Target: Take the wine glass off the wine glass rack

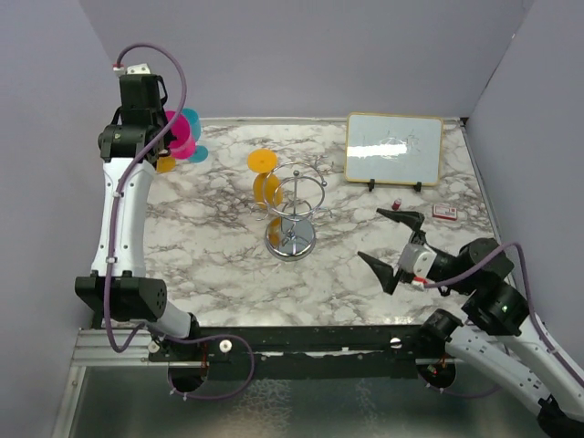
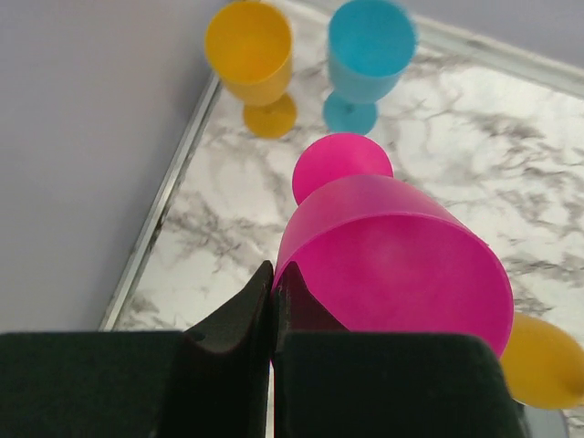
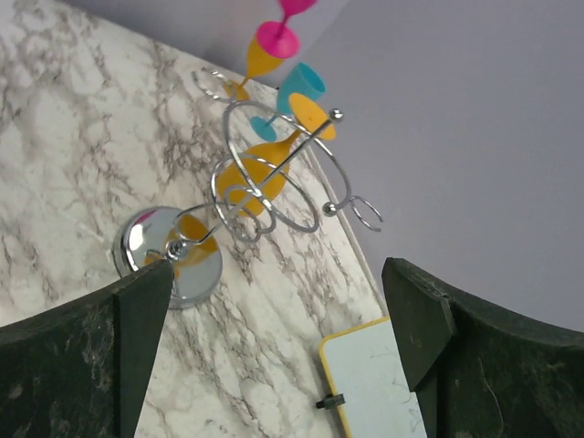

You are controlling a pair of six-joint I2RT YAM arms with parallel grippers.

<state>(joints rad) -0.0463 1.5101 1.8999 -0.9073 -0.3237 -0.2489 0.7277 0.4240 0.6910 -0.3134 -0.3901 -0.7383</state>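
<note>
Nearest me, by the near right corner of the tabletop, the right gripper (image 1: 370,234) is held high with its fingers spread wide and nothing between them. It points at the wine glass rack (image 1: 294,208), which stands mid-table. An orange wine glass (image 1: 265,187) hangs upside down on the rack's left side.

From the left wrist, the left gripper (image 2: 274,271) has its fingers (image 2: 228,328) pinched almost together, seemingly on the rim of a pink wine glass (image 2: 401,265) held above the marble. Beyond it, a cyan glass (image 2: 370,46) and a standing orange glass (image 2: 248,46) sit in the far left corner.

From the right wrist, the wide fingers frame the rack, the orange wine glass hooked in its loops.

I'd judge the pink one is off and the orange one is left to lift.
</note>
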